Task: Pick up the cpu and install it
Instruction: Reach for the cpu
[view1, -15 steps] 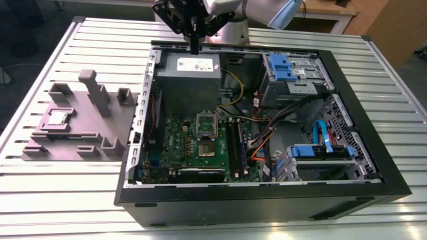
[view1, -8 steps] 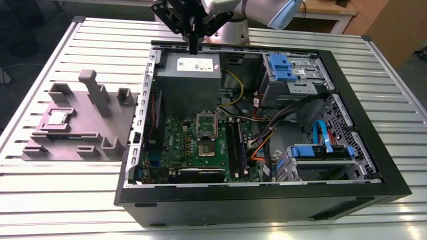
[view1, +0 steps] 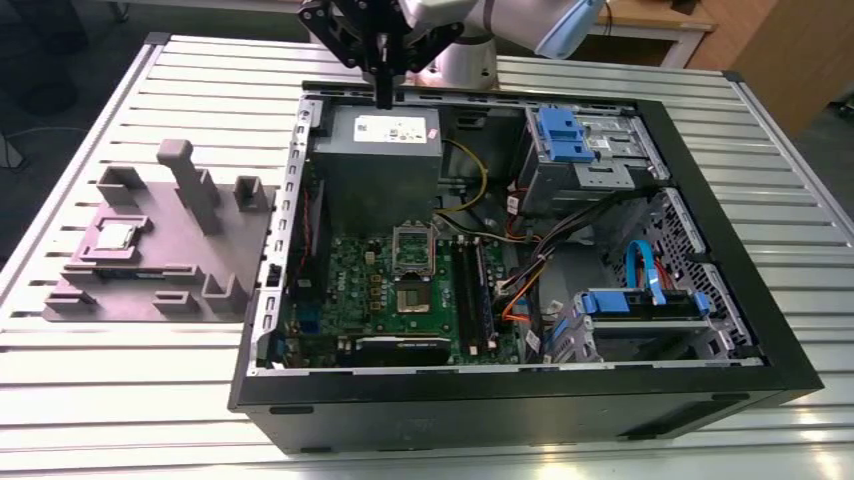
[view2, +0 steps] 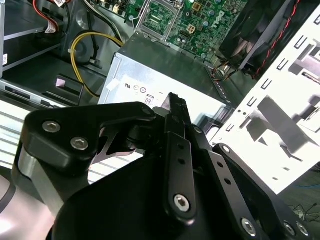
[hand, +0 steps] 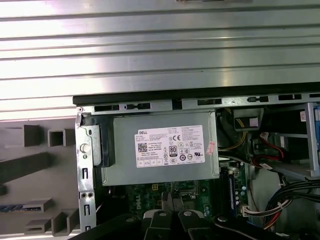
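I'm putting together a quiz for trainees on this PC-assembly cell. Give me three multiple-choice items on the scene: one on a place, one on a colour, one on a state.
1. Which thing is the hand nearest to?
A the power-supply box
B the grey fixture
C the blue data cable

2. What colour are the drive brackets in the case's far corner?
A red
B blue
C green

3. How is the cpu placed now?
A gripped in the hand
B lying in the grey fixture, outside the case
C lying on top of the power-supply box

Answers:
1 A: in the exterior view the hand hangs at the box's far edge, and the first wrist view looks down on the box.
2 B: the brackets are plainly blue.
3 B: the cpu's silver top shows in the fixture at the exterior view's left.
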